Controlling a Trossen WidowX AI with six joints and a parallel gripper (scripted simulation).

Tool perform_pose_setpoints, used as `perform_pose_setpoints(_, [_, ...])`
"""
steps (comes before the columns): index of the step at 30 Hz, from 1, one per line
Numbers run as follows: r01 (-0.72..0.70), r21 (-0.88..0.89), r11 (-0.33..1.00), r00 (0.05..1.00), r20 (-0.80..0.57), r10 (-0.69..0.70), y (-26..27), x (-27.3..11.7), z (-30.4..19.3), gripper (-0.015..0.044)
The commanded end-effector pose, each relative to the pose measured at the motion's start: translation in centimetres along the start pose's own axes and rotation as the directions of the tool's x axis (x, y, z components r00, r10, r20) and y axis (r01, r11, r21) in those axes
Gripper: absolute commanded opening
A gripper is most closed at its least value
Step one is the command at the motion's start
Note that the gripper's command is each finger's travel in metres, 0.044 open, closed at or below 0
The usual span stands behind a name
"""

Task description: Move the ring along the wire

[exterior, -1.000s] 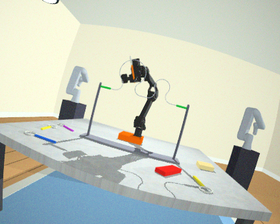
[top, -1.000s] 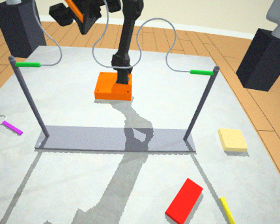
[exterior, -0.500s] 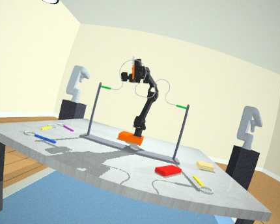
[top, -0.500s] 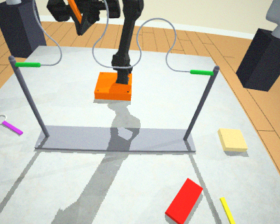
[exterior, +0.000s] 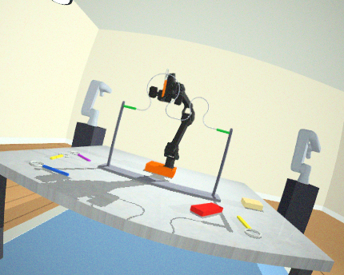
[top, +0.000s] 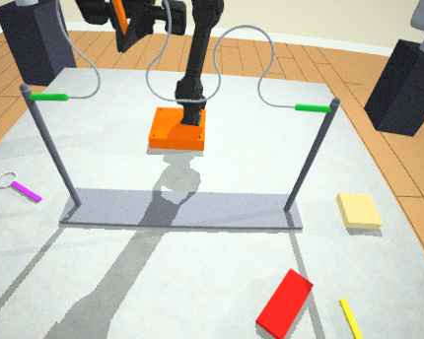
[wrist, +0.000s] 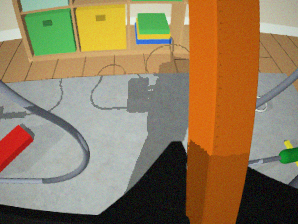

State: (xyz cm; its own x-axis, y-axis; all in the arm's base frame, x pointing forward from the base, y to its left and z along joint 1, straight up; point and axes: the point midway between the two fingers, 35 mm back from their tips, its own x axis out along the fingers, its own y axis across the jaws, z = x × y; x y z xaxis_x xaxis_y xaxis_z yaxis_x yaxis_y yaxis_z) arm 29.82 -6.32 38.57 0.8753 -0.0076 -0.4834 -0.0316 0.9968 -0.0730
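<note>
The orange handle (top: 119,16) (exterior: 164,88) (wrist: 220,75) stands steeply tilted in my gripper (exterior: 163,95) (wrist: 184,152), which is shut on it. Its ring (exterior: 167,73) shows small and nearly edge-on at the top of the tall left wire loop in the exterior view; whether the wire runs through it cannot be told. The top view and the wrist view do not show the ring. The grey wire (top: 245,26) (exterior: 198,97) (wrist: 86,150) joins the left green part (top: 49,97) (exterior: 130,107) and the right green part (top: 313,107) (exterior: 223,131). Wire curves pass close around my gripper.
The left post (top: 52,148) (exterior: 116,133) and right post (top: 312,158) (exterior: 222,164) stand on a grey base strip (top: 233,217). A red block (top: 284,304) (exterior: 206,209), a pale yellow block (top: 359,211) (exterior: 252,204) and several loose rings with handles lie on the table.
</note>
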Motion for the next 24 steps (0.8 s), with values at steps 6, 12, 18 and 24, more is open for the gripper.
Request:
perform_pose_setpoints(6, [0.062,-0.098,0.993,0.998,0.023,-0.06,-0.4,-0.3,0.1,-0.015])
perform_pose_setpoints(12, [0.101,-0.16,0.982,0.995,0.037,-0.096,-0.6,-0.3,0.2,-0.015])
perform_pose_setpoints(18, [0.139,-0.222,0.965,0.99,0.053,-0.131,-0.9,-0.3,0.2,-0.015])
perform_pose_setpoints(24, [0.178,-0.281,0.943,0.984,0.071,-0.164,-1.2,-0.3,0.3,-0.015])
